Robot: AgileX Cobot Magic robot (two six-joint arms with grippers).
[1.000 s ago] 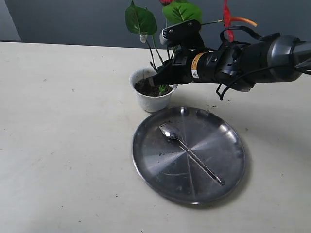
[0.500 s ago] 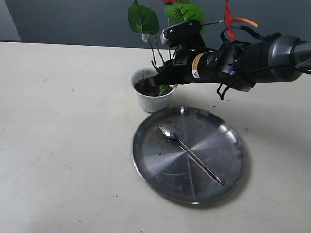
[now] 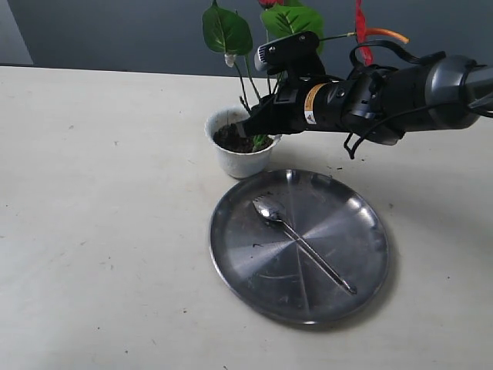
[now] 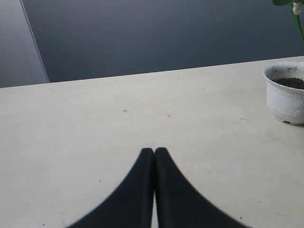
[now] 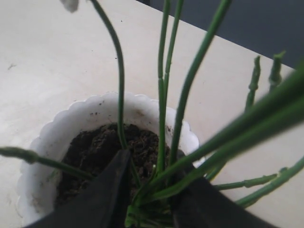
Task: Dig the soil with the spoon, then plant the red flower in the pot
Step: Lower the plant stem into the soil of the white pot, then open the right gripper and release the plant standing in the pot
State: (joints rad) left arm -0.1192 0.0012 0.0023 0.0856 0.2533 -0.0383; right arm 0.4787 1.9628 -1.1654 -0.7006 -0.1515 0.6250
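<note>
The white scalloped pot (image 3: 240, 156) holds dark soil (image 3: 233, 139) and stands just behind the steel plate. My right gripper (image 3: 254, 132) reaches over the pot's rim and is part open around the red flower's (image 3: 359, 23) stem bundle, whose base sits low over the soil (image 5: 102, 152). Green stems (image 5: 164, 90) rise between the two black fingers (image 5: 107, 190), above the pot (image 5: 95, 107). Leaves (image 3: 226, 29) and red blooms stand above the arm. The silver spoon (image 3: 302, 245) lies in the plate. My left gripper (image 4: 154, 151) is shut and empty over bare table, with the pot (image 4: 286, 95) off to one side.
The large round steel plate (image 3: 354, 266) lies in front of the pot, with soil crumbs on it. The right arm (image 3: 385, 96) stretches across the back right. A dark wall runs behind the table's far edge.
The flower's leaves shifted slightly to the right between one second ago and half a second ago; since then nothing has visibly moved.
</note>
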